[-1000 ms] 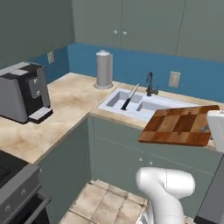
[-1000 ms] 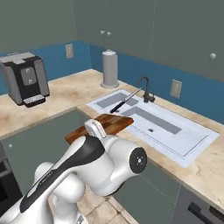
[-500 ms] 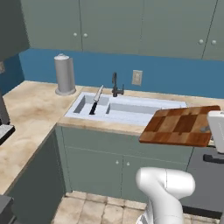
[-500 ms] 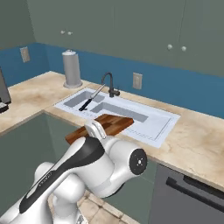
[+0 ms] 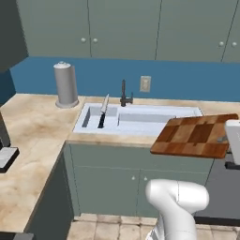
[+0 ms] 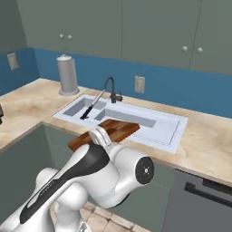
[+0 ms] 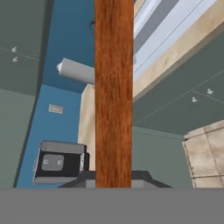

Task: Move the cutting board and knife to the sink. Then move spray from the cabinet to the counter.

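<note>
Left base view: cutting board [image 5: 194, 136] at centre right, gripped edge-on by the shut claw [image 7: 113, 181], hanging in mid-air in front of the sink [image 5: 140, 119]. Knife [image 5: 103, 111] already in basin. Risk: edge grip slips, or board clips the rim.

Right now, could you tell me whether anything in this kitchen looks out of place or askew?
Yes: the cutting board hangs in mid-air in front of the counter, clamped in the gripper. The knife leans tilted inside the sink.

Beige counter [image 5: 33, 136] w/ sink [image 5: 140, 119], paper-towel roll [image 5: 66, 85], coffee machine [image 7: 59, 162].
</note>
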You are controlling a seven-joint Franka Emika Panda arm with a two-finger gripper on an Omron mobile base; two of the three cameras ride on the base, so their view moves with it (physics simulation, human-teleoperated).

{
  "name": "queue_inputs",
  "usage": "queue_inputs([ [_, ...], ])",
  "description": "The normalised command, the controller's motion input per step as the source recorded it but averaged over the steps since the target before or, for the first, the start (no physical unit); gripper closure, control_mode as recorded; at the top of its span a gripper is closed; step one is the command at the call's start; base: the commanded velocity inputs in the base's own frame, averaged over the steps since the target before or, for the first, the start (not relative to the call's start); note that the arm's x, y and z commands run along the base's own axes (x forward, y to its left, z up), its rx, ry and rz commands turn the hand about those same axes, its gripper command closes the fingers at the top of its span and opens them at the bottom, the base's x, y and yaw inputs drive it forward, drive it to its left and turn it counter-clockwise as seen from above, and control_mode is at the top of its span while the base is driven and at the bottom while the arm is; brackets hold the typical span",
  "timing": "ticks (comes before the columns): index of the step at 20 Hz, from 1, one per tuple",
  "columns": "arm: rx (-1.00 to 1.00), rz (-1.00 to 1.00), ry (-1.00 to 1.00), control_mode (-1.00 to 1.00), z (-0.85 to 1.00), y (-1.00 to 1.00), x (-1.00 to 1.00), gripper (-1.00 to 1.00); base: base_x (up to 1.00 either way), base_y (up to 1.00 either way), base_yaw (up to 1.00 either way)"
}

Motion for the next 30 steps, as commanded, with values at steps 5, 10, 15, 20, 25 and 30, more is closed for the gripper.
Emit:
queue_inputs([
  [5, 0.0, 0.0, 0.0, 1.0, 0.0, 0.0, 0.0, 1.0, 0.0, 0.83, -0.09],
  [10, 0.0, 0.0, 0.0, 1.0, 0.0, 0.0, 0.0, 1.0, 0.13, 0.4, -0.07],
  [15, 0.0, 0.0, 0.0, 1.0, 0.0, 0.0, 0.0, 1.0, 0.19, 0.0, -0.08],
  [20, 0.0, 0.0, 0.0, 1.0, 0.0, 0.0, 0.0, 1.0, 0.43, 0.0, -0.06],
  [25, 0.0, 0.0, 0.0, 1.0, 0.0, 0.0, 0.0, 1.0, 0.84, 0.0, 0.0],
  [30, 0.0, 0.0, 0.0, 1.0, 0.0, 0.0, 0.0, 1.0, 1.0, 0.0, 0.0],
])
